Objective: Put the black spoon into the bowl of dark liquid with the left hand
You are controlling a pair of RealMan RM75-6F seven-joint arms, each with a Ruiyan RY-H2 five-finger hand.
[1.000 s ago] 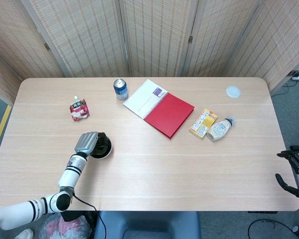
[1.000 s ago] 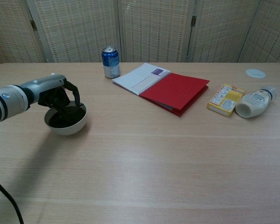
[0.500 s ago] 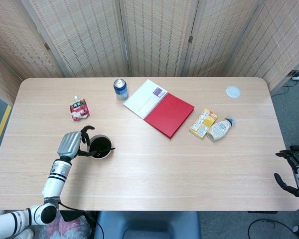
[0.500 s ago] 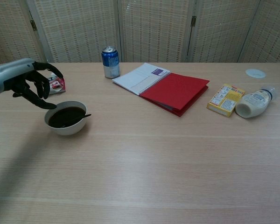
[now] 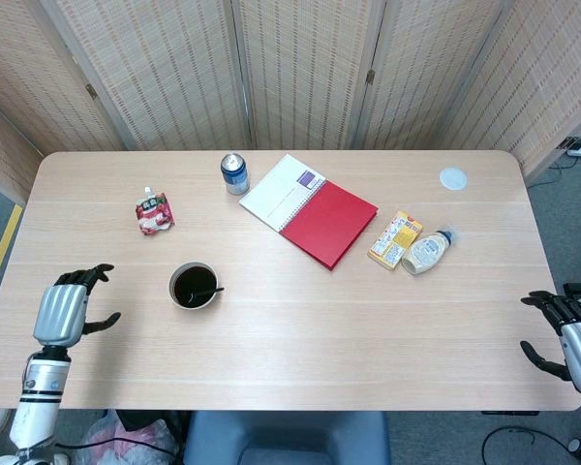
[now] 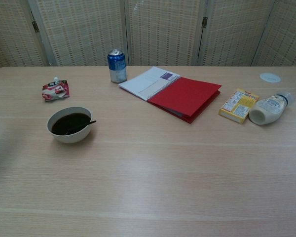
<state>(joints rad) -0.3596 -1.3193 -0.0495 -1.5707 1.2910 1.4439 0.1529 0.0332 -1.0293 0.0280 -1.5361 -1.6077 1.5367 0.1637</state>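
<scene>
Resting in the bowl of dark liquid point(image 5: 194, 286), the black spoon point(image 5: 206, 292) lies with its scoop end sunk out of sight and its thin handle tipped over the rim toward three o'clock in the head view — the placement looks complete. The left robot hand point(image 5: 65, 310) hangs off the bowl's nine o'clock side, well apart from it near the edge of the surface point(image 5: 300, 349), fingers spread and holding nothing; the chest view does not show it at all. The right robot hand point(image 5: 571, 334) waits past the surface's edge at four o'clock, fingers likewise apart and empty. By the look of it the spoon is light, stiff and slender, probably plastic, and any part that has been in the liquid would be wet and slippery — the dry handle tip jutting over the rim is the sensible place to pinch should it need moving. The bowl appears small and light for its fill, so a nudge could slop the dark liquid. Further off sit a red pouch point(image 5: 154, 213) at eleven o'clock from the bowl, a blue can point(image 5: 234, 173) at one o'clock, an open red notebook point(image 5: 310, 210), a yellow box point(image 5: 395, 239) and a toppled white bottle point(image 5: 426, 251).
</scene>
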